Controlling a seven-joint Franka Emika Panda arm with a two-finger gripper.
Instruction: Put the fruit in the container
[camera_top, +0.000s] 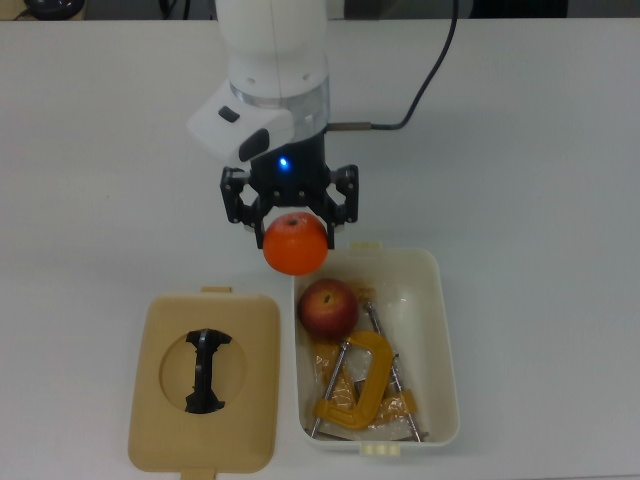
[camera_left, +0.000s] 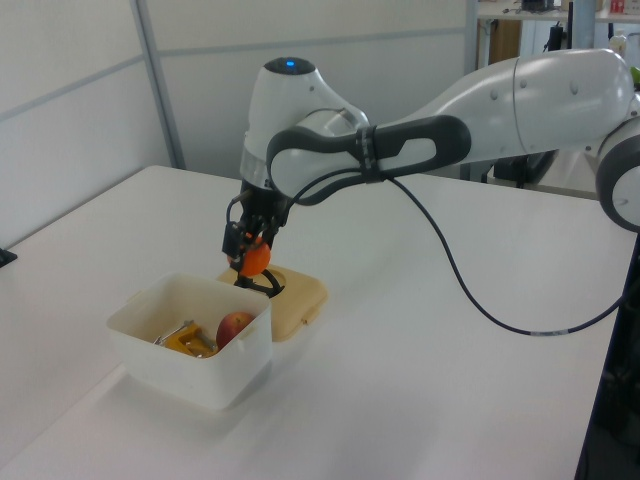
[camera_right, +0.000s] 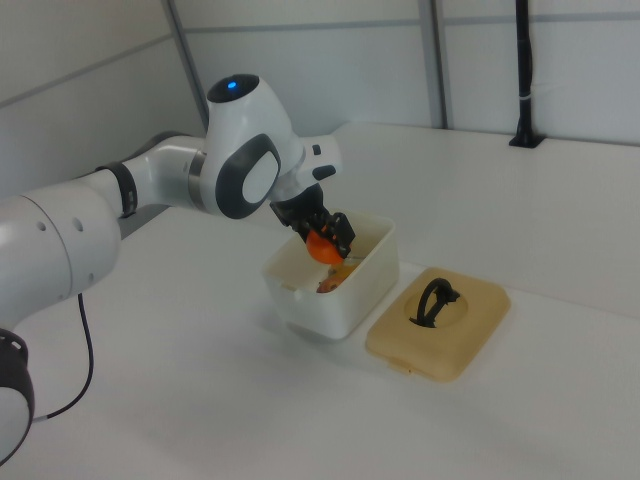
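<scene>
In the top view, the tan lid (camera_top: 203, 381) lies flat in the lower left of the frame on the white table (camera_top: 90, 180), its black handle (camera_top: 205, 370) in a round recess. Just to its right stands the white tub (camera_top: 440, 330), filling the lower centre. Inside, the apple (camera_top: 328, 307) sits in the upper left corner of the tub, and a yellow clamp (camera_top: 356, 385) lies below it among some crinkled wrappers.

Above the tub's upper left corner hangs the gripper (camera_top: 292, 222), at the end of the white arm (camera_top: 272, 60) that comes down from the top edge of the frame. Its black fingers (camera_top: 236, 205) are closed on the orange (camera_top: 295, 244) — one finger on either side, the fruit filling the gap between them. The orange overlaps the tub's rim in the top view, just above the apple and clear of it.

In the left view the orange (camera_left: 254, 259) is held in the air at centre left, above the far rim of the tub (camera_left: 190, 345), with the lid (camera_left: 295, 300) behind and to the right.

In the right view the orange (camera_right: 322, 247) hangs over the tub's (camera_right: 335, 285) open mouth at frame centre — not touching the walls — and the lid (camera_right: 440, 322) lies to the right.
</scene>
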